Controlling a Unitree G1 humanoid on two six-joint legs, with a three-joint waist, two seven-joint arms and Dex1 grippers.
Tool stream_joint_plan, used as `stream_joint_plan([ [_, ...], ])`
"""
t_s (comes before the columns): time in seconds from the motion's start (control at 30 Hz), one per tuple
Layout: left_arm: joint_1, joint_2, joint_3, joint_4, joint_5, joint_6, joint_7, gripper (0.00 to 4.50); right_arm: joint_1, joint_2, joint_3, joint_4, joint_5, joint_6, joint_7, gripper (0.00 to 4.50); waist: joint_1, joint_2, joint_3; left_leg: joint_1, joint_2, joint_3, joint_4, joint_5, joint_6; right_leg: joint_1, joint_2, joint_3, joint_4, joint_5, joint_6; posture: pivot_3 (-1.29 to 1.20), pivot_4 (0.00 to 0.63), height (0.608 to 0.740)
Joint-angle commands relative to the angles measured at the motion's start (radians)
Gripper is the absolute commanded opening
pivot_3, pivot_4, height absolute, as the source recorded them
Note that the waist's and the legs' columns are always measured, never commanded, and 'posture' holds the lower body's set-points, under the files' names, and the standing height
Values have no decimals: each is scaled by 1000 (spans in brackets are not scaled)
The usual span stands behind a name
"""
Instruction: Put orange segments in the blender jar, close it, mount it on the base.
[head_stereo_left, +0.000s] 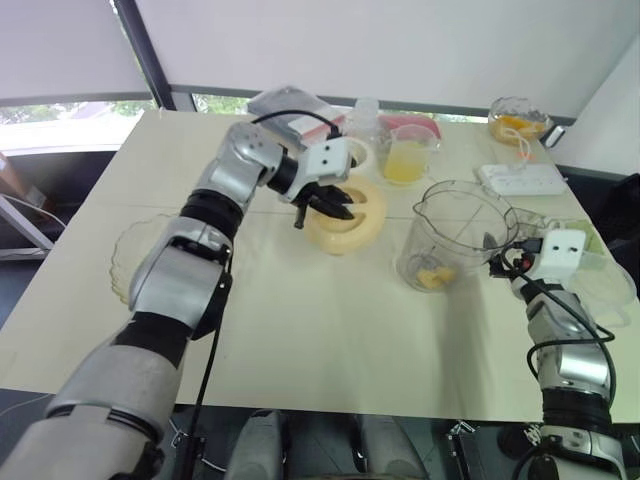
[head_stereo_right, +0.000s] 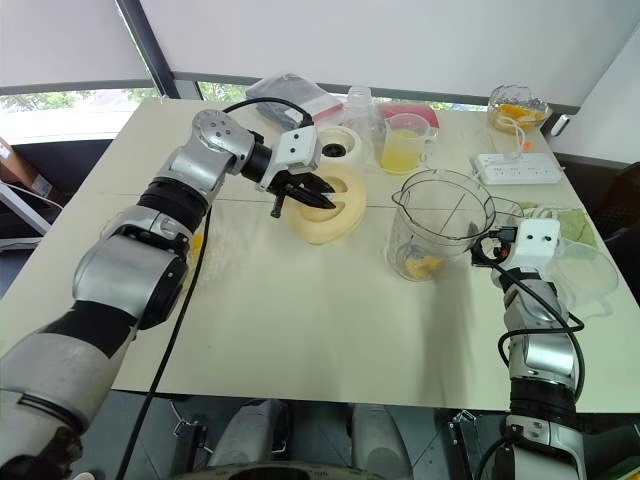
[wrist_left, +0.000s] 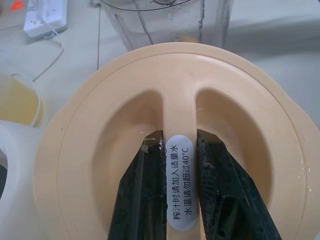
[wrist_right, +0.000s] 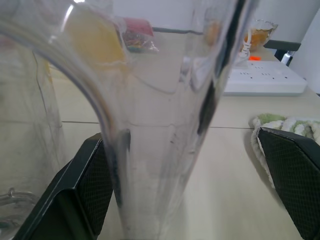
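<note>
Left hand (head_stereo_right: 300, 196) is pinched shut on the raised centre rib of the cream lid (head_stereo_right: 325, 207), fingers (wrist_left: 142, 195) either side of it, holding the lid tilted well above the tabletop (head_stereo_right: 300, 320). Right hand (wrist_right: 192, 185) is spread wide with the blender jar's handle standing between its two fingers, neither visibly pressing it.

One blender jar (head_stereo_right: 440, 225) stands upright on the tabletop, right of the lid and open at the top. It looks like stiff, clear, thin plastic: light even with fruit in it, smooth and likely slippery, and tall enough to tip if pushed near the rim. The handle is the sensible hold, and a grip low on it would probably keep the jar steadier while the lid goes on.

One lid, rigid moulded plastic, light; the rib gives a sure pinch, though the disc could swing about it.

One base (head_stereo_right: 335, 148) sits behind the lid, squat and cream-white with a dark socket; it is likely the heaviest piece and needs no lifting.

Orange segments (head_stereo_right: 423, 266) lie at the jar's bottom, soft, wet and easily crushed; I make out a small clump, perhaps two or three, too bunched to count. More sit in the glass bowl (head_stereo_right: 517, 106) at the far right corner, also uncountable.
</note>
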Motion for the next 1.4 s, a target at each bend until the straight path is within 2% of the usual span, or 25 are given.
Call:
stream_joint_plan([
  [0.03, -22, 1, 20, -22, -16, -6, 14, 242, -9, -4, -17, -16, 7, -20, -2, 3661, 0, 0, 0, 0, 0, 0, 0, 0, 0, 0, 0, 0, 0, 0, 0, 0, 150, 740],
  [0.2, -34, -3, 23, -10, -16, -9, 24, 242, 8, 8, -18, -43, 11, -14, -5, 1070, 4, 1, 0, 0, 0, 0, 0, 0, 0, 0, 0, 0, 0, 0, 0, 0, 150, 740],
  [0.23, -37, -3, 23, -7, -16, -11, 25, 242, 10, 9, -18, -46, 13, -14, -7, 920, 6, 1, 0, 0, 0, 0, 0, 0, 0, 0, -1, 0, 0, 0, 0, 0, 150, 740],
  [0.43, -64, -3, 30, 11, -22, -12, 17, 242, 20, 20, -11, -79, 6, -1, -29, 920, 5, 1, 0, 0, -1, 0, 0, 0, 0, 0, -1, 0, 0, 0, 1, 0, 150, 740],
  [0.6, -150, -4, 66, 30, -62, 39, -39, 242, 40, 46, -5, -153, 20, 24, -52, 920, 5, 1, 0, -1, -1, 0, 0, 0, 0, 0, -1, 0, 0, 0, 1, 0, 150, 740],
  [0.93, -379, -18, 124, 156, -84, 110, -101, 242, 50, 229, 45, -373, 41, 72, -171, 920, -17, 3, 2, -1, -1, -1, -2, 0, 0, -2, 0, 0, 0, 0, 1, 0, 150, 740],
  [1.13, -388, -67, 106, 185, -51, 103, -120, 242, 15, 308, 129, -435, 7, 86, -214, 920, -24, 3, 2, -1, -1, -2, -1, 0, 0, -2, 0, 0, 0, 0, 1, 0, 150, 740],
  [1.4, -377, -114, 88, 193, -23, 110, -147, 242, -17, 331, 230, -447, -30, 119, -206, 920, -25, 3, 2, -2, -1, -2, -2, 0, 0, -3, 0, 0, 0, 0, 1, 0, 150, 740],
])
